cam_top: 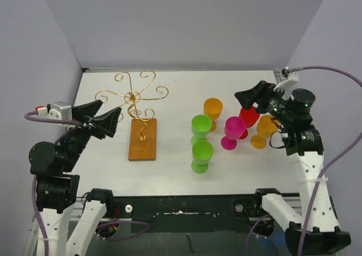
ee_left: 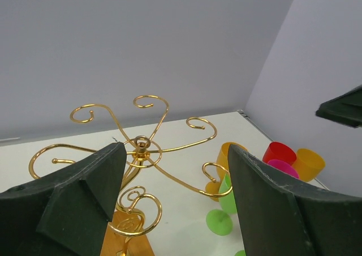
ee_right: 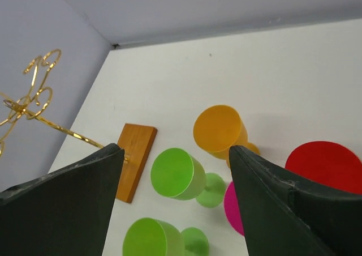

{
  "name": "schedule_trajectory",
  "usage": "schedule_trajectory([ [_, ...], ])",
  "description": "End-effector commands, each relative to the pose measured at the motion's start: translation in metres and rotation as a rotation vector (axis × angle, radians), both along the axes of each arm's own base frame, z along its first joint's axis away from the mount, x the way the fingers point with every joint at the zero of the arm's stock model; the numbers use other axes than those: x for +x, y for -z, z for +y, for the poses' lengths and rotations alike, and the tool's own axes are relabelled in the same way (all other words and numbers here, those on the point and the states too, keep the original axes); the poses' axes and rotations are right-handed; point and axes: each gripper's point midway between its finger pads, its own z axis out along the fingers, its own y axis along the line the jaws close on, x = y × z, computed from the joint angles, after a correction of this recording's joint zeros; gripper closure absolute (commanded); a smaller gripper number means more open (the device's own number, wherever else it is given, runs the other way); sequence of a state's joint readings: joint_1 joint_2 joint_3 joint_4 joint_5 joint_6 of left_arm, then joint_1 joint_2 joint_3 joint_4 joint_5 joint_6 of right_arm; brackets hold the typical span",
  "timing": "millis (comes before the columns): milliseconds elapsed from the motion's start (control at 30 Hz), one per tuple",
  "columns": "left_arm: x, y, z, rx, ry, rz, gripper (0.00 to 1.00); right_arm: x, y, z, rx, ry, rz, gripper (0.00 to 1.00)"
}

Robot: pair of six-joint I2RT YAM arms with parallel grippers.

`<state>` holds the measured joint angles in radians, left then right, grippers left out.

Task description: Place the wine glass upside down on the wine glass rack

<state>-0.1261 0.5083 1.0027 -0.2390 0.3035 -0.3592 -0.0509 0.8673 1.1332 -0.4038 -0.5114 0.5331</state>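
Observation:
The wine glass rack (cam_top: 134,96), gold wire with curled arms on a brown wooden base (cam_top: 142,139), stands left of centre with no glass on it. Several coloured plastic wine glasses stand upright to its right: two green (cam_top: 200,127) (cam_top: 202,154), an orange (cam_top: 212,110), a pink (cam_top: 232,130), a red (cam_top: 248,118) and another orange (cam_top: 264,129). My left gripper (cam_top: 115,122) is open and empty just left of the rack, which shows between its fingers (ee_left: 140,145). My right gripper (cam_top: 240,97) is open and empty above the red glass, looking down on a green glass (ee_right: 172,173).
Grey walls close in the white table (cam_top: 169,80) on the left, back and right. The right wrist view shows the rack's base (ee_right: 136,160) and wire arms (ee_right: 28,100) far left. The right gripper's dark tip shows in the left wrist view (ee_left: 342,106).

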Motion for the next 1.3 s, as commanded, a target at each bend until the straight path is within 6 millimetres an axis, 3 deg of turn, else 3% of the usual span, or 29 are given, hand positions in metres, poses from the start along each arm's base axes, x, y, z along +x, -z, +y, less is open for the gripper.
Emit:
schedule_trajectory([
  [0,-0.012,-0.039,-0.006,-0.007,0.043,-0.145,0.29,0.031,0.021,0.025,-0.064,0.049,0.097,0.25],
  [167,-0.013,-0.045,-0.009,-0.008,0.058,-0.181,0.29,0.064,0.06,0.054,-0.194,0.126,0.221,0.39],
  [333,-0.011,-0.041,-0.01,-0.006,0.059,-0.171,0.29,0.084,0.093,0.08,-0.306,0.171,0.311,0.53],
  [433,-0.01,-0.041,-0.01,-0.007,0.064,-0.167,0.29,0.093,0.107,0.095,-0.351,0.172,0.343,0.57],
  [667,-0.015,-0.039,-0.016,0.003,0.1,-0.172,0.29,0.105,0.141,0.106,-0.438,0.209,0.413,0.62],
  [1000,-0.015,-0.038,-0.016,0.006,0.096,-0.161,0.29,0.116,0.169,0.13,-0.449,0.137,0.462,0.72],
  [1267,-0.014,-0.039,-0.014,0.008,0.084,-0.156,0.29,0.115,0.18,0.126,-0.466,0.162,0.49,0.8],
])
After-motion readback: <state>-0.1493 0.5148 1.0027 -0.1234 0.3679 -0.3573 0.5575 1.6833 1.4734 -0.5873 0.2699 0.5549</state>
